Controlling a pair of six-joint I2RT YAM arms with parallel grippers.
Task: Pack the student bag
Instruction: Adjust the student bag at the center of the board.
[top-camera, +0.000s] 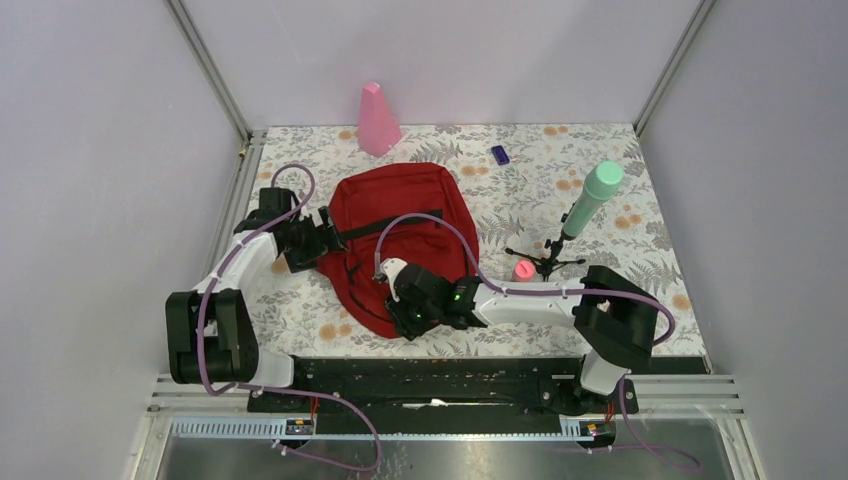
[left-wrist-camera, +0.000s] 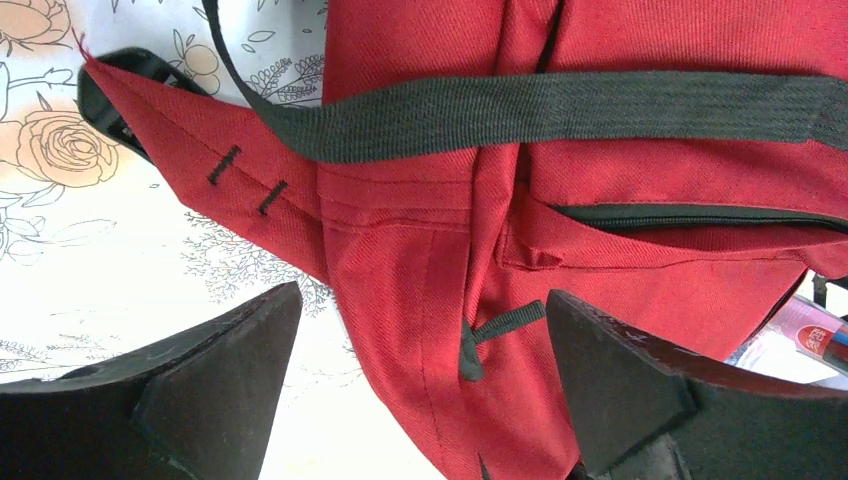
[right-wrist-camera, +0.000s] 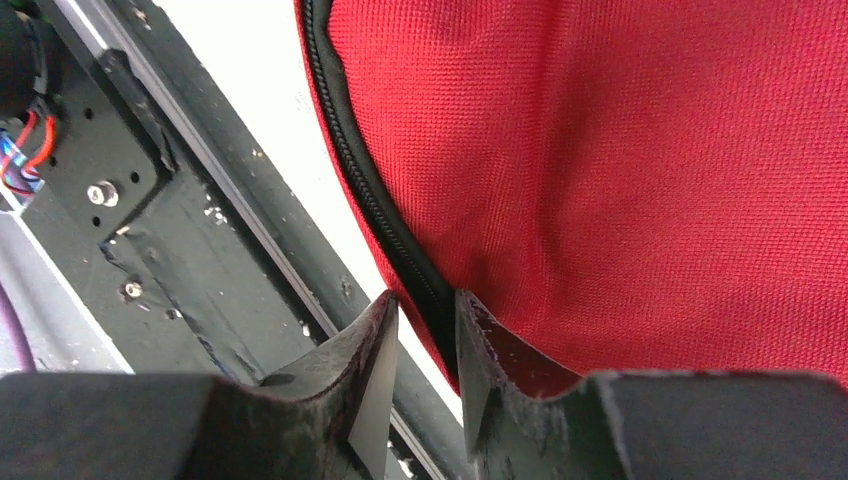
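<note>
The student bag (top-camera: 392, 225) is lying flat on the floral table (top-camera: 620, 160). Its near rim is sitting between the right jaws, and its left flank is lying just ahead of the left ones.

The right gripper (right-wrist-camera: 425, 300) is pinching almost closed on the bag's edge. The black zipper trim (right-wrist-camera: 350, 150) is running straight down into the narrow gap between its fingers, with red cloth spreading off to one side. The left gripper (left-wrist-camera: 420, 300) is standing wide open and holding nothing. Red fabric is filling the space between and beyond its jaws, and the black strap (left-wrist-camera: 560, 110) is crossing farther ahead of them.

Judging from this, the step in hand is opening the bag's mouth so things can go in. To do it well, the right arm should be lifting the pinched trim gently rather than tugging along the teeth. The left jaws should be closing on a firm fold, not loose cloth, so that the two pulls are working against each other. The small black loop (left-wrist-camera: 495, 335) lying between the left jaws, nearer one finger than the other, may be a pull tab, though I cannot tell for sure. Catching the strap instead would likely only be dragging the whole bag.
</note>
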